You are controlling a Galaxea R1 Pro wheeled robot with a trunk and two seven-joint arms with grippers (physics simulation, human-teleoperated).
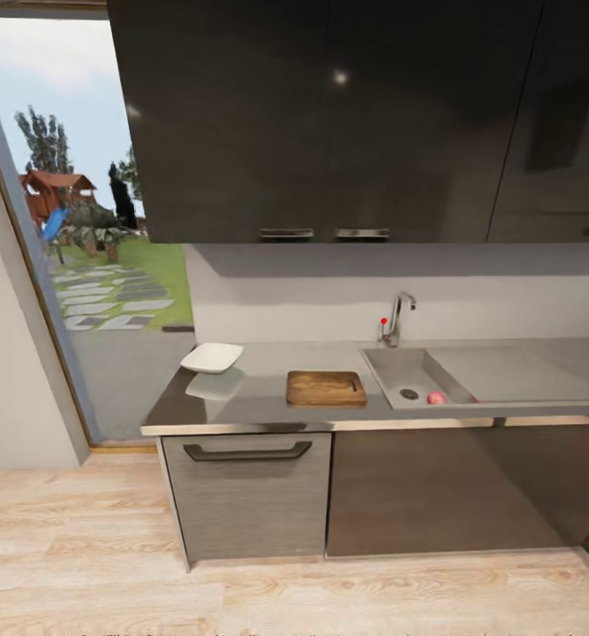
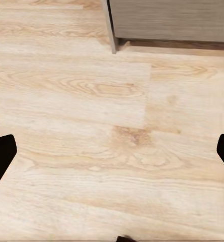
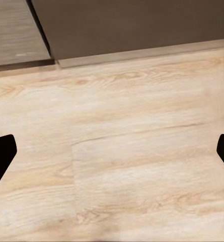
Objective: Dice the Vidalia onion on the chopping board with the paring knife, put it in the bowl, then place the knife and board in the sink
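Note:
The grey countertop [image 1: 259, 402] stretches ahead of me above dark cabinets. On its left end rests the white bowl [image 1: 212, 357]. The brown chopping board [image 1: 326, 388] lies flat in the middle, its handle slot toward the sink [image 1: 391, 369]. A small pinkish Vidalia onion [image 1: 436, 397] sits in the sink basin near the drain. The paring knife is out of view. My left gripper [image 2: 112, 156] hangs open over the wooden floor, with nothing between its dark fingertips [image 2: 1, 156]. My right gripper [image 3: 112, 156] is open too, above the floor by the cabinet base.
A faucet [image 1: 398, 318] stands behind the sink, and a drainboard [image 1: 515, 371] lies to its right. Dark wall cabinets [image 1: 347, 115] hang overhead. A drawer front with a handle [image 1: 247, 452] sits below the bowl. A tall window [image 1: 91, 247] is at the left. Light wood floor [image 1: 294, 592] separates me from the counter.

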